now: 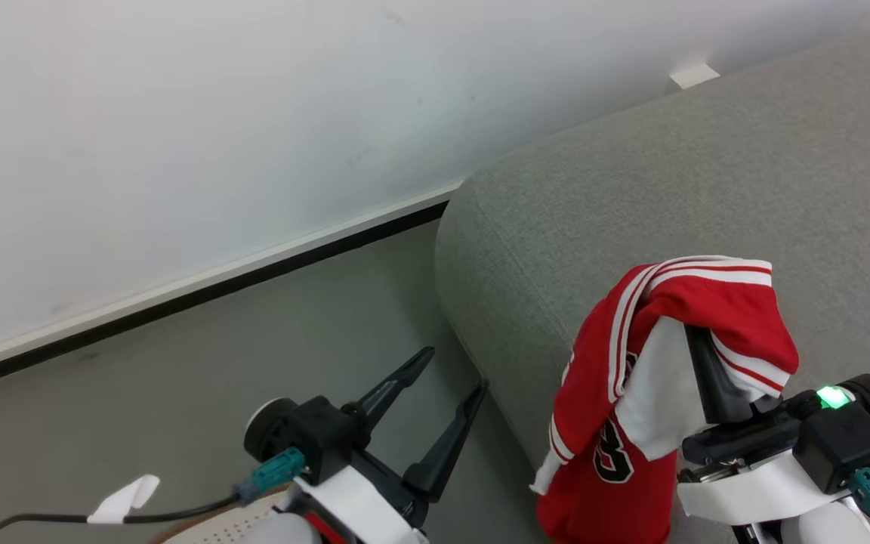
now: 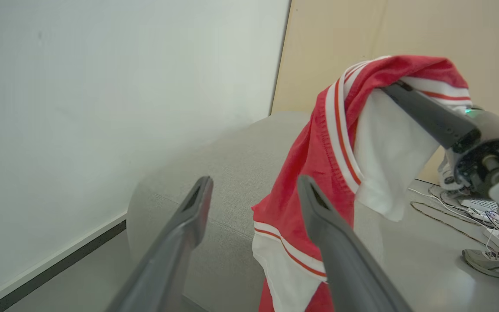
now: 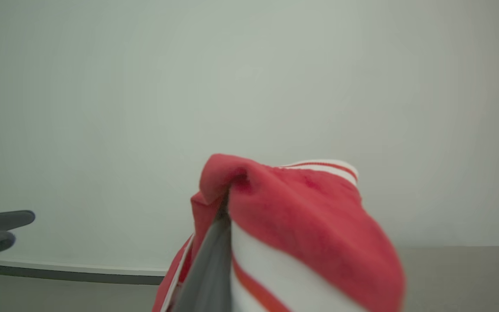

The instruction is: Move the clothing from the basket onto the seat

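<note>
One piece of the clothing (image 1: pixel 601 363) hangs from your right gripper (image 1: pixel 695 332). Its jaws look clenched on a fold near the white-striped hem, though only one dark finger shows and the cloth hides the other. The garment's long axis runs straight up and down. The striped band sits at the top, draped over the fingertips. The red body with its white panel and a black numeral falls away below, and the lower end drops out of the head view. It hangs in front of the rounded front edge of the seat (image 1: pixel 707 166), near the seat's corner. You cannot tell from these views whether the fabric touches the upholstery.

Your left gripper (image 1: pixel 456 370) is released, jaws spread wide with nothing between them. It is held above the grey floor (image 1: pixel 178 378) just beside the seat's corner, with its fingers pointing toward the wall (image 1: pixel 178 113).

A corner of the basket (image 1: pixel 216 525), cream and perforated, shows at the bottom of the head view under your left arm.

The wall is plain white with a pale skirting (image 1: pixel 254 268) and a dark strip where it meets the floor. From the left wrist you also see a beige panel (image 2: pixel 362 34), loose cables (image 2: pixel 448 216) on the floor and a person's shoe (image 2: pixel 485 262).
</note>
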You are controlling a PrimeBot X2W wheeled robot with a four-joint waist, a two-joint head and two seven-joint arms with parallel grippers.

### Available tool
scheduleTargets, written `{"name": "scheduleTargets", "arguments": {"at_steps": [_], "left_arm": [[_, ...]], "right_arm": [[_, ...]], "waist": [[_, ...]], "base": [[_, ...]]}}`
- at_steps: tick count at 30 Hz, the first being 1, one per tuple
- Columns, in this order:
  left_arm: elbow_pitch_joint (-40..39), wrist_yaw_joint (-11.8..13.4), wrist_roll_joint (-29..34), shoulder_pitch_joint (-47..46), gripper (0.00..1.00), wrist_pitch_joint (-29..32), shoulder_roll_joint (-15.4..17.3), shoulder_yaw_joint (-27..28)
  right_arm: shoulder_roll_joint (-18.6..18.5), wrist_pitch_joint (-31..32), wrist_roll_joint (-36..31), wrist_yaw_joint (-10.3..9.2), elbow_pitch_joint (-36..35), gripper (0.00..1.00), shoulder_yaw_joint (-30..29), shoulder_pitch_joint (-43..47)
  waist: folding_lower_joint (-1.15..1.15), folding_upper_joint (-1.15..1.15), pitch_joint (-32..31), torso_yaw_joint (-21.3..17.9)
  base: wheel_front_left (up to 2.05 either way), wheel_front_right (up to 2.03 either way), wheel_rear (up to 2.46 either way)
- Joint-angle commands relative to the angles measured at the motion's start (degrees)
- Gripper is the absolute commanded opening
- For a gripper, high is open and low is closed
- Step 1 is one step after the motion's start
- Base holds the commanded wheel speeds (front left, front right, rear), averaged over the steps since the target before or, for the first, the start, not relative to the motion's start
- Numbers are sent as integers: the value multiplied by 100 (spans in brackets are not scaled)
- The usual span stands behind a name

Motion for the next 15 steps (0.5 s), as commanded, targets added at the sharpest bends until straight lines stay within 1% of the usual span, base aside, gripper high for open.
{"name": "scheduleTargets", "arguments": {"at_steps": [1,7,12,15], "left_arm": [[22,-2,67,58,100,-26,53,8],[69,-59,119,24,100,-36,59,-11],[65,-119,156,-53,100,-44,17,-37],[44,-145,186,-93,100,-33,31,-50]], "right_arm": [[5,0,-41,-12,-60,0,-17,40],[25,0,-39,-12,-141,0,-94,58],[-37,39,-44,-12,-189,0,-167,-98],[-139,100,34,-12,-227,0,-132,-378]], "waist": [[0,0,112,-147],[0,0,179,-220],[0,0,235,-115],[0,0,346,-32]], "base": [[0,0,0],[0,0,0],[0,0,0],[0,0,0]]}}
